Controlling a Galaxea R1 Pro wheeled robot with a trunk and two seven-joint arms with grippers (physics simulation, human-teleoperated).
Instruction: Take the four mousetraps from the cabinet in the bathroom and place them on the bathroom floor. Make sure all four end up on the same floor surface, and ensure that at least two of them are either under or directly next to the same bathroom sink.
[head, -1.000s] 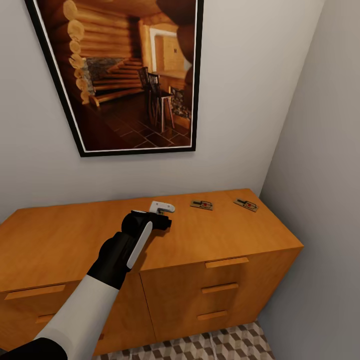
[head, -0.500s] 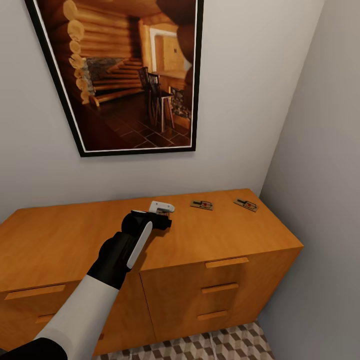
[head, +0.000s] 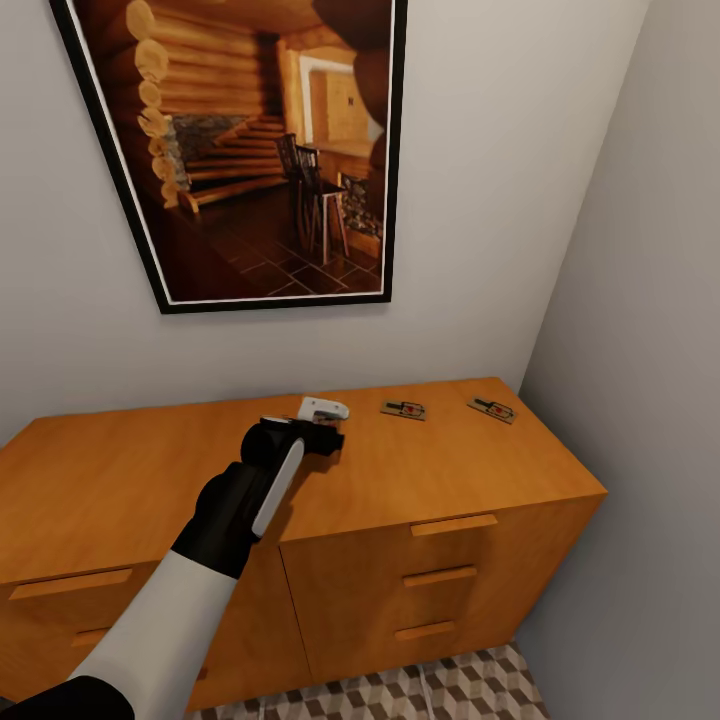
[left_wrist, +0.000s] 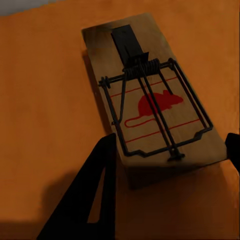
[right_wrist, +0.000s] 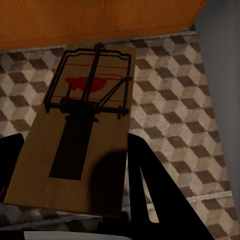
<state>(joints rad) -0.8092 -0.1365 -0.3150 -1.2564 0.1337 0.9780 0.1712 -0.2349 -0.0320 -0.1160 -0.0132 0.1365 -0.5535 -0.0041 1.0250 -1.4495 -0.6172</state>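
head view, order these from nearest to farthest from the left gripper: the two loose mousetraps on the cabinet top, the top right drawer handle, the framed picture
1. Middle mousetrap, just right of the left gripper on the cabinet top.
2. Top right drawer handle, below and right on the front; far right mousetrap, near the corner. Too close to call.
3. Framed picture, up on the wall.

On the orange-brown wooden cabinet (head: 430, 470), the black-and-white left gripper (head: 325, 425) covers whatever lies beneath it. Beside it, two small flat brown mousetraps (head: 404, 409) (head: 492, 408) are too tiny to read (just a red speck each). The cabinet's left end runs off frame.
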